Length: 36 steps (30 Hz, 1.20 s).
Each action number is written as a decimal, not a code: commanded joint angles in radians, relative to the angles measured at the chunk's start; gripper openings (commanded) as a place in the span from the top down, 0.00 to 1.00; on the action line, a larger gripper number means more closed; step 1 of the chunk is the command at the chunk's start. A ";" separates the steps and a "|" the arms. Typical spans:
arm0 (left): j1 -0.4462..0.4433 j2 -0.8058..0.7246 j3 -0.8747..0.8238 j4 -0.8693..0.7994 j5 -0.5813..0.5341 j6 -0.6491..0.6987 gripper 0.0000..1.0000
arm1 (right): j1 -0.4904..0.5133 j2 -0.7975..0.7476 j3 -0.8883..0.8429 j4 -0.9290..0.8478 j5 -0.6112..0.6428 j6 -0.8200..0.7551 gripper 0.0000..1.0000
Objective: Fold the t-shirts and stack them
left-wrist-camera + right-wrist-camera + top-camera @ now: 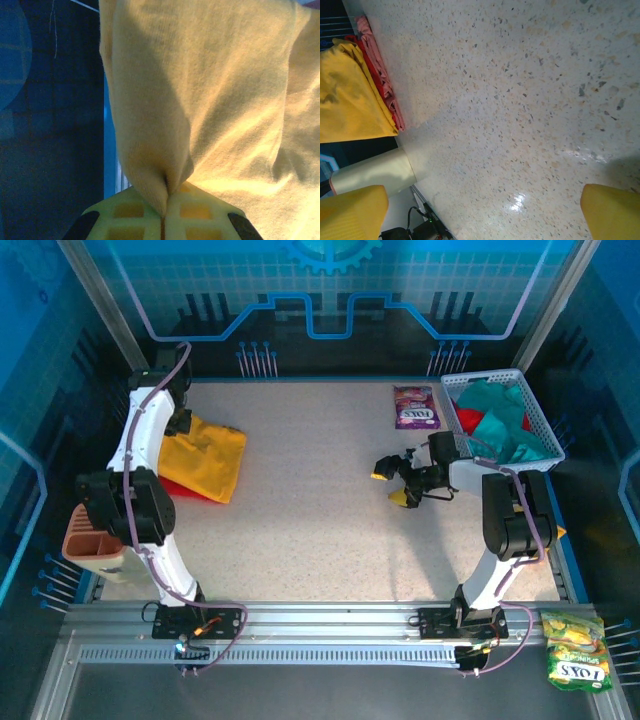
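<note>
Surveying from the top view: the yellow tee (208, 460) lies folded at the far left of the table (320, 530), resting on a red tee (188, 490) whose edge shows along its near side. The left gripper (188, 426) is at the far edge of the yellow tee, touching it; the jaw state cannot be read from this angle. The right gripper (392, 487) hangs over bare table right of centre, well apart from that pile, jaws spread wide with nothing between them. A white basket (545, 430) stands at the far right corner holding crumpled teal tees (498, 402). A purple packet (414, 407) lies just beside the basket on its left. A FOX'S packet (576, 658) lies off the table at the near right. Left wrist view: the left gripper (164, 214) is clamped tight on a fold of the yellow tee (210, 90), the cloth bunching into the seam between the two fingers (135, 220) and spreading out above them. Right wrist view: the right gripper (482, 215) is fully parted and empty, one finger (352, 212) at each lower corner, speckled table (530, 90) beneath. The yellow tee (350, 100) appears at the left edge, stacked on the red tee (381, 85).
</note>
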 commanded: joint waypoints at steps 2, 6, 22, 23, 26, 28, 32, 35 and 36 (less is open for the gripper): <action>0.031 0.013 -0.008 0.035 -0.038 -0.013 1.00 | 0.015 0.019 0.015 -0.001 -0.001 0.005 0.01; 0.039 0.020 0.001 0.039 -0.046 -0.016 1.00 | 0.017 0.023 0.014 0.005 -0.004 0.006 0.01; 0.070 0.053 0.065 -0.019 -0.117 -0.123 0.01 | 0.025 -0.013 0.022 -0.045 0.016 -0.027 0.01; 0.058 0.038 0.062 -0.022 -0.112 -0.121 0.01 | 0.026 -0.019 0.026 -0.054 0.023 -0.032 0.01; -0.003 -0.035 0.014 0.011 -0.089 -0.110 0.01 | 0.026 -0.047 0.050 -0.104 0.069 -0.065 0.01; -0.049 -0.094 -0.045 0.052 -0.054 -0.114 0.01 | 0.026 -0.076 0.080 -0.160 0.124 -0.103 0.01; -0.104 -0.187 -0.161 0.145 0.100 -0.180 0.01 | 0.026 -0.149 0.138 -0.262 0.264 -0.175 0.00; -0.128 -0.268 -0.320 0.319 0.242 -0.182 0.01 | 0.025 -0.225 0.165 -0.304 0.421 -0.238 0.00; -0.131 -0.297 -0.378 0.389 0.268 -0.181 0.01 | 0.026 -0.253 0.167 -0.309 0.490 -0.256 0.00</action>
